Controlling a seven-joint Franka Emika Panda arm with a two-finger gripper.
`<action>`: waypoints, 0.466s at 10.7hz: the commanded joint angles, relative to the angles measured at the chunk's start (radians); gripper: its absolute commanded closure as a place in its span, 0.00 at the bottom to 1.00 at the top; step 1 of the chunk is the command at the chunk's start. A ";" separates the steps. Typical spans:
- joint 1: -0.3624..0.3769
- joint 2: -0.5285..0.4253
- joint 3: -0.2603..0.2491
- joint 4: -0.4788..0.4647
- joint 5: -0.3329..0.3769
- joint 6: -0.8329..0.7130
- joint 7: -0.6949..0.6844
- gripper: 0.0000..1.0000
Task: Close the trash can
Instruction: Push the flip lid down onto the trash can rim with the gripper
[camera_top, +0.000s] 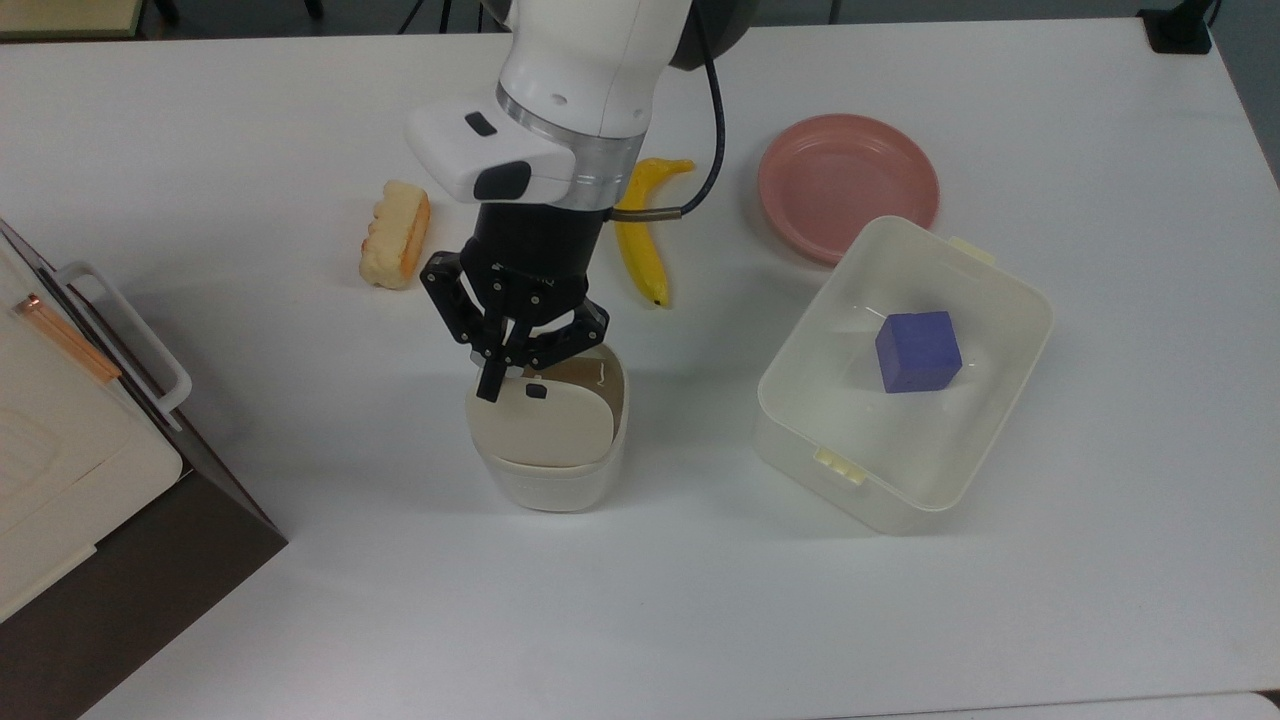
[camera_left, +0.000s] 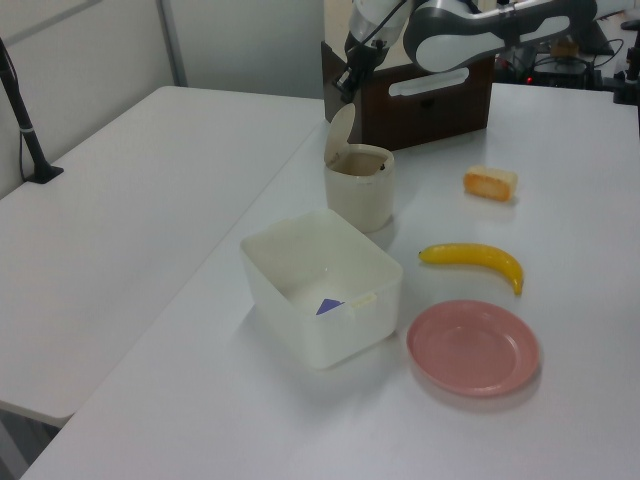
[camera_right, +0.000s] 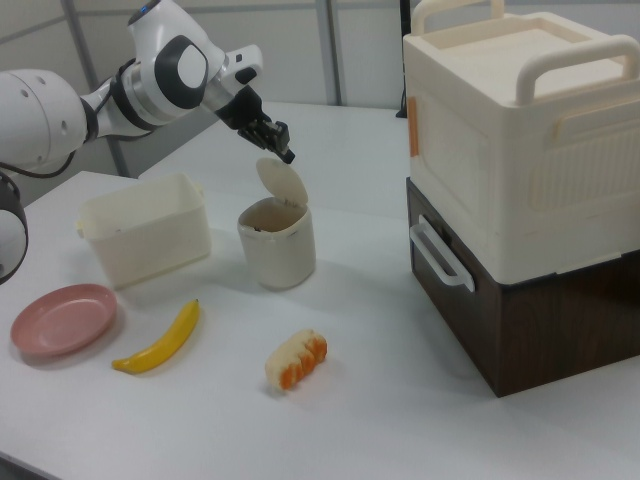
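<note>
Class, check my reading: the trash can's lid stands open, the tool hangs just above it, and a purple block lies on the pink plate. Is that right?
Not quite. The purple block lies in the clear tub, not on the pink plate, as the top view shows. The rest holds: the trash can has its lid open, and the tool hangs just above.
</note>
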 joint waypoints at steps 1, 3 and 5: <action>0.012 0.019 -0.003 0.019 -0.019 0.013 0.029 1.00; 0.009 0.019 0.015 0.010 -0.020 0.011 0.027 1.00; 0.010 0.017 0.017 -0.015 -0.033 0.010 0.029 1.00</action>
